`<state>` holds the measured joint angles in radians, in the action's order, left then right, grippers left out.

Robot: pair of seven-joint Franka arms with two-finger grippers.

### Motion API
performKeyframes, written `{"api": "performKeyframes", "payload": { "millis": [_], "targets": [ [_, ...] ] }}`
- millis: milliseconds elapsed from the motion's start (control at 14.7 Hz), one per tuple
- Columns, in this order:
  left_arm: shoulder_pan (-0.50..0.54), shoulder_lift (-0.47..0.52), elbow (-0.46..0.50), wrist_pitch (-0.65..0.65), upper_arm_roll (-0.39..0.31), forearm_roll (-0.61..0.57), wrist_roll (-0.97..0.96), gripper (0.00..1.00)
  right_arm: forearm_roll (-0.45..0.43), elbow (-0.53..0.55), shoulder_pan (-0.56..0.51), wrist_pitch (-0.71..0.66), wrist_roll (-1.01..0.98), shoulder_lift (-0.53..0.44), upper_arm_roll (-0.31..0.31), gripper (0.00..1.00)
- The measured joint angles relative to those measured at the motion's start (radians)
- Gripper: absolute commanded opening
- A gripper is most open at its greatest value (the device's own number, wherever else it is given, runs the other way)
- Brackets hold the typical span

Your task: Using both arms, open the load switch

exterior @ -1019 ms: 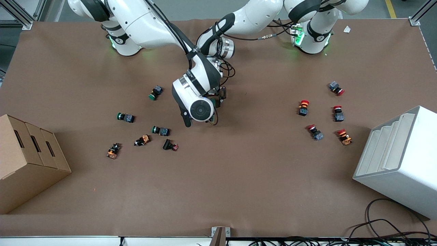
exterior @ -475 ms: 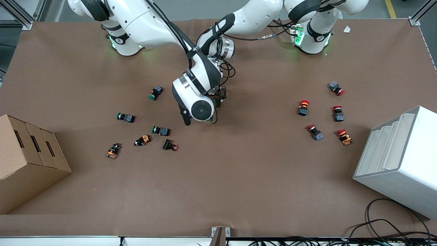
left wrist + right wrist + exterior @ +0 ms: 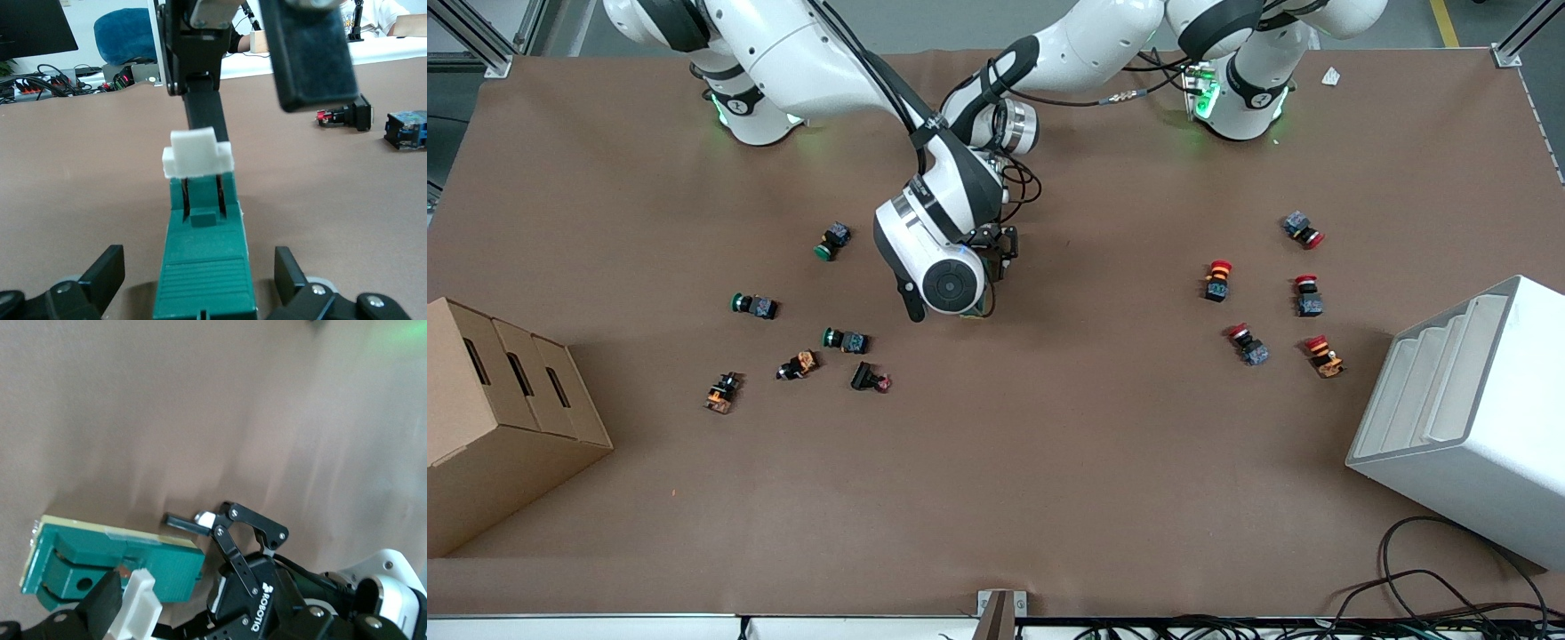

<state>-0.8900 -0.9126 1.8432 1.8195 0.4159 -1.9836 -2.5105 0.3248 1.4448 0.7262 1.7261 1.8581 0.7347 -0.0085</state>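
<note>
The load switch [image 3: 203, 267], a dark green oblong block, lies mid-table, and its white lever [image 3: 198, 153] stands raised at one end. In the front view it is almost hidden under the right arm's hand; only a sliver [image 3: 982, 308] shows. My left gripper [image 3: 198, 277] is open and straddles the block's other end, with a gap on each side. My right gripper [image 3: 257, 100] is open over the lever end. One of its fingers [image 3: 203, 113] stands right against the lever and the other pad [image 3: 310, 53] is apart. In the right wrist view the lever [image 3: 137, 600] sits beside that finger [image 3: 100, 610].
Green, orange and black push buttons [image 3: 847, 340] lie scattered toward the right arm's end. Several red ones [image 3: 1217, 279] lie toward the left arm's end. A cardboard box [image 3: 498, 418] and a white stepped bin [image 3: 1467, 418] stand at the table's two ends.
The right arm's hand has shifted slightly toward the robots' bases and still covers most of the load switch. The left arm has barely moved.
</note>
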Motion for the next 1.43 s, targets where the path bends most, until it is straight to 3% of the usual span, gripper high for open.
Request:
{"api": "performKeyframes", "payload": {
  "millis": [1426],
  "targets": [
    [-0.01,-0.014,-0.021,0.0,-0.001,0.0,0.0,0.99,0.008,0.054,0.052,0.046,0.002,0.005,0.0,1.0]
  ]
}}
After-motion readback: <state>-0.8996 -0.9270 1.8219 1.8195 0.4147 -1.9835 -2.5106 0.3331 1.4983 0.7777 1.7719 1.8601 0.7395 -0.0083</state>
